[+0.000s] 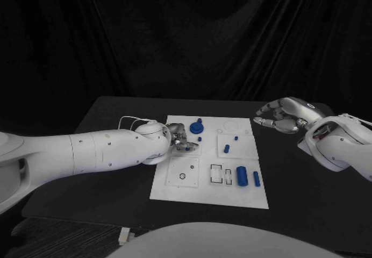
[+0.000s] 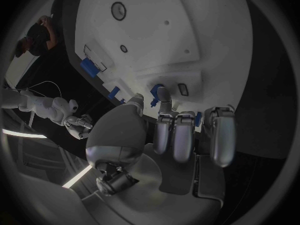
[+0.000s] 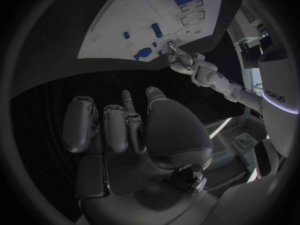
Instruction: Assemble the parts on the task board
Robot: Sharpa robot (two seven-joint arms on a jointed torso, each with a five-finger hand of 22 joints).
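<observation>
The white task board (image 1: 174,185) lies mid-table. My left hand (image 1: 180,141) rests over its left edge, close to a blue gear (image 1: 197,128). In the left wrist view, a finger touches a small blue part (image 2: 155,90) right at the board (image 2: 187,25). My right hand (image 1: 283,115) hovers off the board's far right corner with fingers curled in and nothing in it. Blue pegs (image 1: 226,148) stand mid-board, and blue cylinders (image 1: 242,175) lie near the front. The right wrist view shows the gear (image 3: 143,53), the left hand (image 3: 178,57) and the right hand (image 3: 125,125).
Black table (image 1: 310,188) surrounds the board, with bare room to the right and front. Empty recesses (image 1: 182,176) sit at the board's front left. A thin white cable (image 1: 131,119) arcs by the left wrist.
</observation>
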